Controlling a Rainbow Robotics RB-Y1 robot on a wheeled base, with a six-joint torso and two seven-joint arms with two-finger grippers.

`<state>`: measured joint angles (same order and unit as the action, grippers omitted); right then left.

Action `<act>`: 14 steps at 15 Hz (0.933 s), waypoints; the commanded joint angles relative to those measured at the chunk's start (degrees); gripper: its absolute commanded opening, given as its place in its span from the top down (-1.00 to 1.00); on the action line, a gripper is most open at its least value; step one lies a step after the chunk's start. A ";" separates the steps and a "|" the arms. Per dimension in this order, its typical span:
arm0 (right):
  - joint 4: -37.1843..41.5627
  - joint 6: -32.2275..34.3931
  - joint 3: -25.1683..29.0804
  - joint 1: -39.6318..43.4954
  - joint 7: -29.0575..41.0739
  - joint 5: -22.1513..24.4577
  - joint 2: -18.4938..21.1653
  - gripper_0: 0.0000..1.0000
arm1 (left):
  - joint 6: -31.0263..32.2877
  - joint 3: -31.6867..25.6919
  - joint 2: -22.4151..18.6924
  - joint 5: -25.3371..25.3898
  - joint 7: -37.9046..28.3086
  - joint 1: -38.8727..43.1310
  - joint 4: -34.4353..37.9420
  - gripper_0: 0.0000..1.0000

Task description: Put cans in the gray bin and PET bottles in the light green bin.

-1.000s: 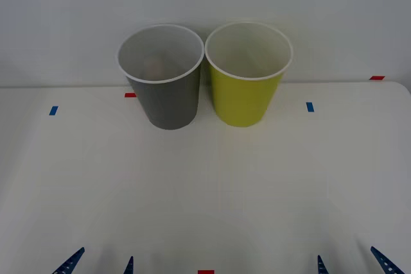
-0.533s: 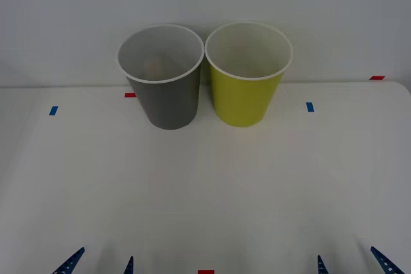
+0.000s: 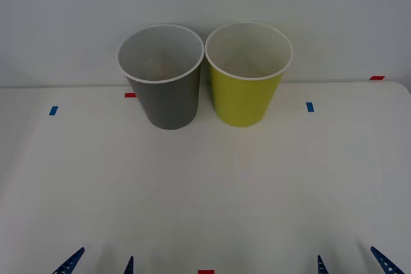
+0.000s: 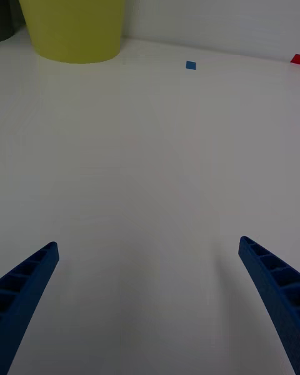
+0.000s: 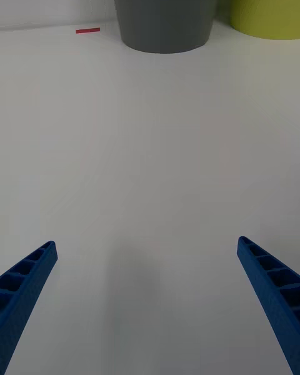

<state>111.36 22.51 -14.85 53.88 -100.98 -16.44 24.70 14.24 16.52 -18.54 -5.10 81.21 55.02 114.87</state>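
Note:
The gray bin (image 3: 168,97) stands upright at the back of the white table, touching or nearly touching the light green bin (image 3: 244,97) on its right. Both show white insides. No can or PET bottle is in view. My left gripper (image 3: 103,262) sits open at the near edge on the left, with nothing between its fingers. In the left wrist view the gray bin (image 5: 165,12) is far ahead of that gripper (image 5: 147,250). My right gripper (image 3: 348,262) is open at the near edge on the right. The light green bin (image 4: 72,19) stands far ahead of it (image 4: 148,247).
Small blue tape marks (image 3: 53,110) (image 3: 310,106) and red ones (image 3: 130,95) (image 3: 377,77) lie on the table (image 3: 205,184). Another red mark (image 3: 205,272) sits at the near edge. A plain wall rises right behind the bins.

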 commanded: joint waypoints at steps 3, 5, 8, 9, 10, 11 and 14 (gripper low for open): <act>0.00 -0.01 0.00 0.00 0.00 0.00 0.00 -1.00 | 0.00 0.00 0.00 0.00 0.00 0.00 0.00 -1.00; 0.00 -0.01 0.00 0.00 0.00 0.00 0.00 -1.00 | 0.00 0.00 0.00 0.00 0.00 0.00 0.00 -1.00; 0.00 -0.01 0.00 0.00 0.00 0.00 0.00 -1.00 | 0.00 0.00 0.00 0.00 0.00 0.00 0.00 -1.00; 0.00 -0.01 0.00 0.00 0.00 0.00 0.00 -1.00 | 0.00 0.00 0.00 0.00 0.00 0.00 0.00 -1.00; 0.00 -0.01 0.00 0.00 0.00 0.00 0.00 -1.00 | 0.00 0.00 0.00 0.00 0.00 0.00 0.00 -1.00; 0.00 -0.01 0.00 0.00 0.00 0.00 0.00 -1.00 | 0.00 0.00 0.00 0.00 0.00 0.00 0.00 -1.00; 0.00 -0.01 0.00 0.00 0.00 0.00 0.00 -1.00 | 0.00 0.00 0.00 0.00 0.00 0.00 0.00 -1.00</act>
<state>111.36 22.51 -14.85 53.88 -100.98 -16.44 24.70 14.24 16.52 -18.54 -5.10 81.21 55.02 114.87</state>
